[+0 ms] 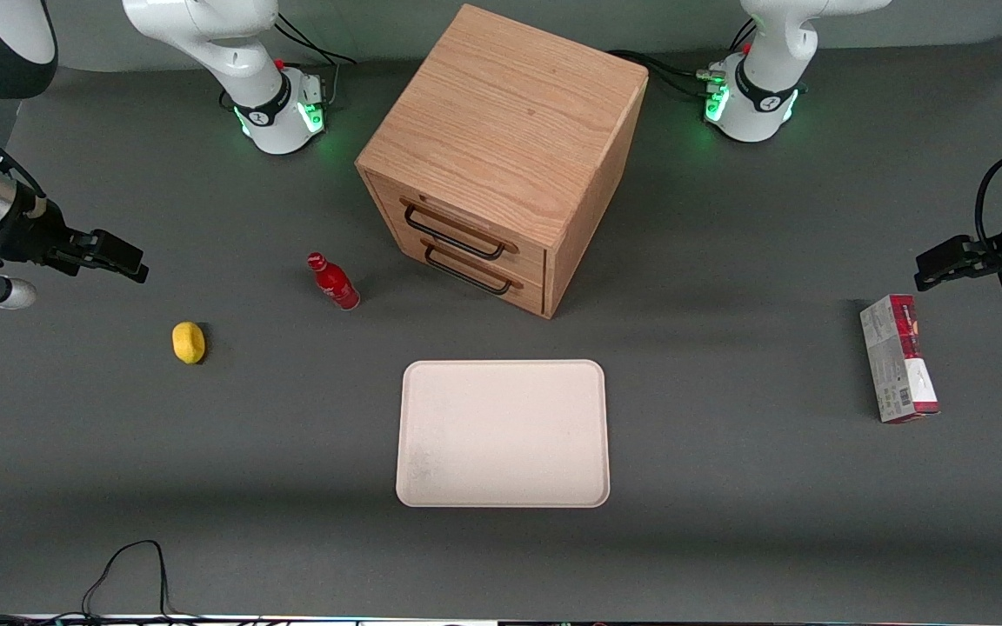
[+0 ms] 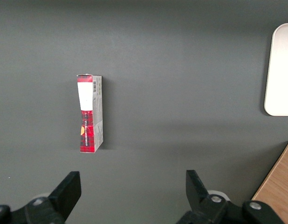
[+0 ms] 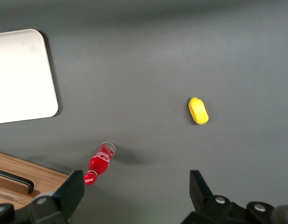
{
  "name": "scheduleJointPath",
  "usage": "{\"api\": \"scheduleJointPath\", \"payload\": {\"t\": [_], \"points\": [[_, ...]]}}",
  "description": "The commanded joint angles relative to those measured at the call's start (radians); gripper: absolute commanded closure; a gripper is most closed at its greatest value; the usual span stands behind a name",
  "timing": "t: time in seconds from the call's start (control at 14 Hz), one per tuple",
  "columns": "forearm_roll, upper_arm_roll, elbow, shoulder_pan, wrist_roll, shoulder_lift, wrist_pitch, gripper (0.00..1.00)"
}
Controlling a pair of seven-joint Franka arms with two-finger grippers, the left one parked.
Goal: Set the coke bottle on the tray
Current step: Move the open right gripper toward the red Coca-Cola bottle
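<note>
- Front view: bottle (image 1: 333, 281) upright on table (image 1: 727, 522), beside cabinet (image 1: 501, 156) toward working arm's end, near drawer fronts. Tray (image 1: 503, 433) nearer camera than cabinet, well apart from bottle, nothing on it. Lemon (image 1: 189, 342) farther toward working arm's end, slightly nearer camera than bottle. Carton (image 1: 898, 357) lying flat toward parked arm's end. Gripper (image 1: 110, 256) raised at working arm's end, well apart from bottle, holding nothing; fingers apart, judged from wrist view.
- Left wrist view: carton (image 2: 90, 113) on bare table; tray corner (image 2: 280, 70) at edge. No bottle here.
- Right wrist view: gripper fingers (image 3: 71, 191) spread wide, nothing between. Bottle (image 3: 100, 163) standing, cap toward camera, just beside cabinet edge (image 3: 22, 179). Lemon (image 3: 198, 110) and tray (image 3: 20, 74) apart from it.
- Handling, judged: small, rigid, likely light; glossy skin probably slippery; narrow base, easily tipped by a nudge. Best hold: across the straight body below the neck, fingers closing level, clear of cabinet. Cap and neck too slim for a sure hold.
</note>
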Motion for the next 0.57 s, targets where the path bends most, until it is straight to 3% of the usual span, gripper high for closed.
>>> {"api": "scheduleJointPath", "payload": {"t": [0.0,0.29,0.43,0.5], "points": [[-0.015,-0.005,0.033,0.006,-0.025,0.002,-0.035,0.0],[0.014,0.011,-0.011,0.058,-0.007,0.004,-0.029,0.0],[0.081,0.026,-0.078,0.075,0.007,-0.01,-0.013,0.0],[0.085,0.041,-0.123,0.092,0.02,-0.027,0.014,0.0]]}}
